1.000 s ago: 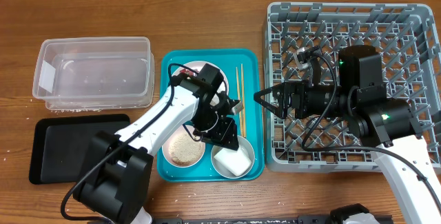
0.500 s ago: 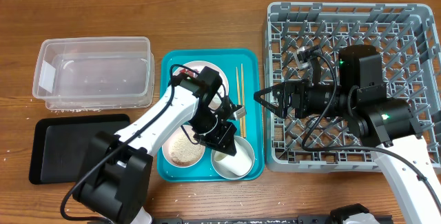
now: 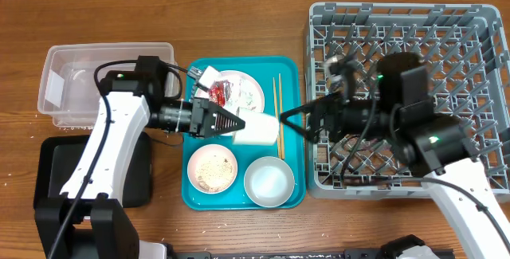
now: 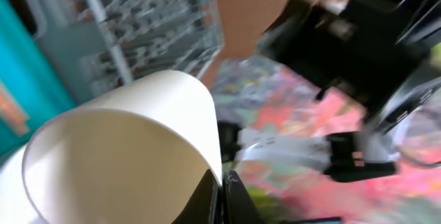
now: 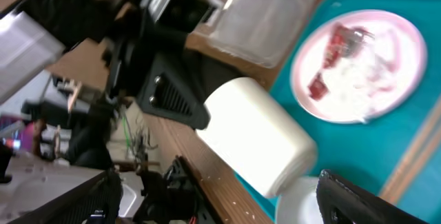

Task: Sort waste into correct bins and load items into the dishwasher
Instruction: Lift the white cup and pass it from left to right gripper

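The left pincer [image 3: 237,123] is closed tight on the rim of a small white cup [image 3: 256,129], 1 finger inside the rim and 1 outside, and holds the cup on its side above the middle of the teal tray [image 3: 288,66], clear of the dishes below. The right pincer [image 3: 299,119] stands wide apart with nothing in it, just beside the cup and pointing at it from the side of the dish rack [image 3: 319,181], which fills the right end of the counter [image 3: 239,12]. On the teal tray, toward the far edge, a pale plate [image 3: 249,90] carries a red wrapper [image 3: 219,93]; 2 chopsticks [image 3: 278,100] lie side by side along the tray's right rim. Toward the near edge sit a bowl with crumbs [image 3: 212,167] and an empty bowl [image 3: 269,179]. The clear tub [image 3: 80,107] sits at the left end by the far edge, the black tray [image 3: 49,171] nearer the front.
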Controlling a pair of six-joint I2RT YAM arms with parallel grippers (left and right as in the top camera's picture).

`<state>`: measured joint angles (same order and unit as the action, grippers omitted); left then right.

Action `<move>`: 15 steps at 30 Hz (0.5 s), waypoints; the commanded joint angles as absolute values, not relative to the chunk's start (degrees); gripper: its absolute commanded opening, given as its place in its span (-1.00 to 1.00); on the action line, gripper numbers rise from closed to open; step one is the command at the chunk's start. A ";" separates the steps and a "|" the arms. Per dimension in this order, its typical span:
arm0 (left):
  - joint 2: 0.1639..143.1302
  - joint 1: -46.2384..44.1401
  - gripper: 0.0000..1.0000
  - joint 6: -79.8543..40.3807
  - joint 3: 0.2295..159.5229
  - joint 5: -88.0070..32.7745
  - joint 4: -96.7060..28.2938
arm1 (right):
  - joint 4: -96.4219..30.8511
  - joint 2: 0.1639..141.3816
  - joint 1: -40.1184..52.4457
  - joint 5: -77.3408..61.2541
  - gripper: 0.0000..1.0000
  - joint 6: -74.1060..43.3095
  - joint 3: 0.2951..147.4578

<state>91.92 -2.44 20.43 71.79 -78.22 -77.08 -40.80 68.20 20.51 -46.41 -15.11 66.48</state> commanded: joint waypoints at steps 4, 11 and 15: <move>91.05 -1.85 -0.92 23.83 72.66 -90.67 -79.85 | -39.53 68.99 22.33 -39.86 0.86 -14.79 67.90; 90.83 -1.87 -0.92 25.15 72.66 -90.67 -80.31 | -39.13 74.30 22.44 -50.04 0.89 -10.26 67.90; 90.83 -1.85 -0.92 25.76 72.66 -90.65 -80.01 | -37.74 76.60 22.59 -63.33 0.89 -6.13 67.90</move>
